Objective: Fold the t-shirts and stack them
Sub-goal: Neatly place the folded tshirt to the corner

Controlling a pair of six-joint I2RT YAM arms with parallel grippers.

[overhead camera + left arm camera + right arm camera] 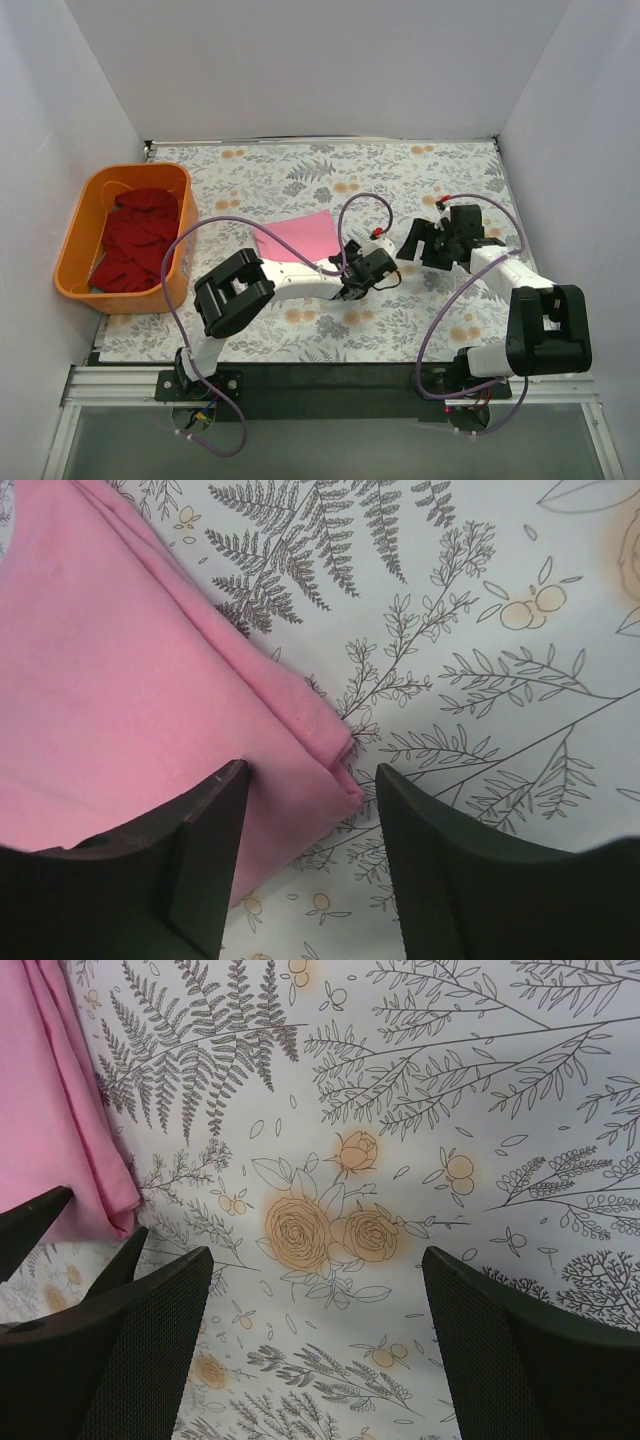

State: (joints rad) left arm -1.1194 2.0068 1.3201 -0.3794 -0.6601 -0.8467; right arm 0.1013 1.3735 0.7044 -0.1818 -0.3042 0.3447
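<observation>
A bright pink t-shirt (298, 237) lies folded flat on the floral table near the middle. In the left wrist view its near corner (150, 710) lies between my open left fingers. My left gripper (352, 283) (310, 865) is open and empty, just above that corner. My right gripper (425, 243) (315, 1345) is open and empty, over bare table to the right of the shirt, whose edge (60, 1130) shows at the left of its wrist view. Several dark red t-shirts (135, 240) lie piled in the orange basket (93, 195).
The orange plastic basket stands at the left edge of the table by the white wall. White walls close in the back and both sides. The floral tablecloth (400, 180) covers the table.
</observation>
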